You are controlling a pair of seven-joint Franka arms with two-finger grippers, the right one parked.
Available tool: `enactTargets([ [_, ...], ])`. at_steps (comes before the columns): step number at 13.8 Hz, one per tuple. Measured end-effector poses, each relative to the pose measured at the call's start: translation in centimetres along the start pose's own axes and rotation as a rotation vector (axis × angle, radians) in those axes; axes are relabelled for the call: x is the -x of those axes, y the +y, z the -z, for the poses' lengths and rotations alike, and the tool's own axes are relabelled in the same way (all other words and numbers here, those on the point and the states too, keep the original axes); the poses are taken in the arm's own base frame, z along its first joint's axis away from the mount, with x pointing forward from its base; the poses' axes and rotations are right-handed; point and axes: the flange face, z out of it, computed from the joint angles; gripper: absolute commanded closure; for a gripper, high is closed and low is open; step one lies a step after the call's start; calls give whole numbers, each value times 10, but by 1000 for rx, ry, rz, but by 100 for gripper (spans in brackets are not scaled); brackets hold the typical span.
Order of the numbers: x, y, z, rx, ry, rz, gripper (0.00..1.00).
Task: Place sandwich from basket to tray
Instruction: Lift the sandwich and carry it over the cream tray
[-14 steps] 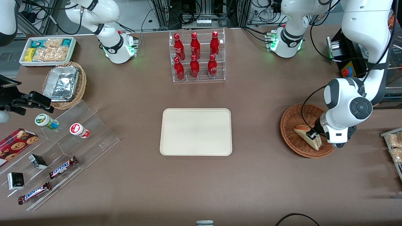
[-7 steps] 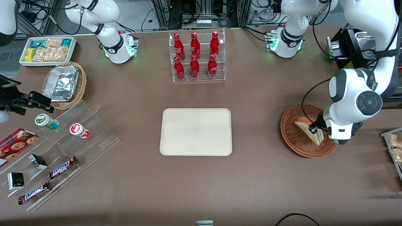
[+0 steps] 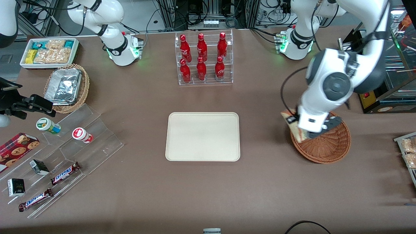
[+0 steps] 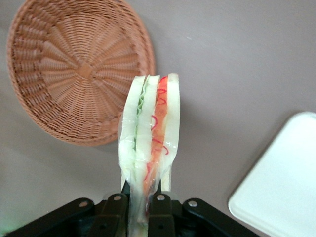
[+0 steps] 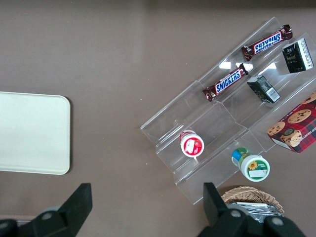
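The sandwich [image 3: 295, 128], a plastic-wrapped pale wedge with red and green filling [image 4: 150, 123], is held in the air by my left gripper [image 3: 294, 121]. The gripper [image 4: 143, 207] is shut on the wedge's narrow end. It hangs above the rim of the reddish-brown wicker basket [image 3: 326, 148] on the side toward the tray. The basket [image 4: 74, 69] is empty. The cream tray [image 3: 202, 136] lies flat at the table's middle, apart from the basket, with nothing on it. Its corner also shows in the left wrist view [image 4: 281, 182].
A clear rack of red bottles [image 3: 204, 58] stands farther from the camera than the tray. An acrylic stand with snacks [image 3: 65, 156], a foil-lined wicker basket [image 3: 66, 87] and a white snack bin [image 3: 48, 52] lie toward the parked arm's end. A snack tray [image 3: 408, 152] sits at the working arm's end.
The gripper has lifted the sandwich out of the basket and carried it toward the tray. The basket now lies empty.
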Motion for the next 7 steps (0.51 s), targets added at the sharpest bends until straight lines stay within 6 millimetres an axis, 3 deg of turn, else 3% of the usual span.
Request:
enactTargets([
  [5,57,59,16,15,37,-123,94],
  [7,77,86,12,14,42,-173,94],
])
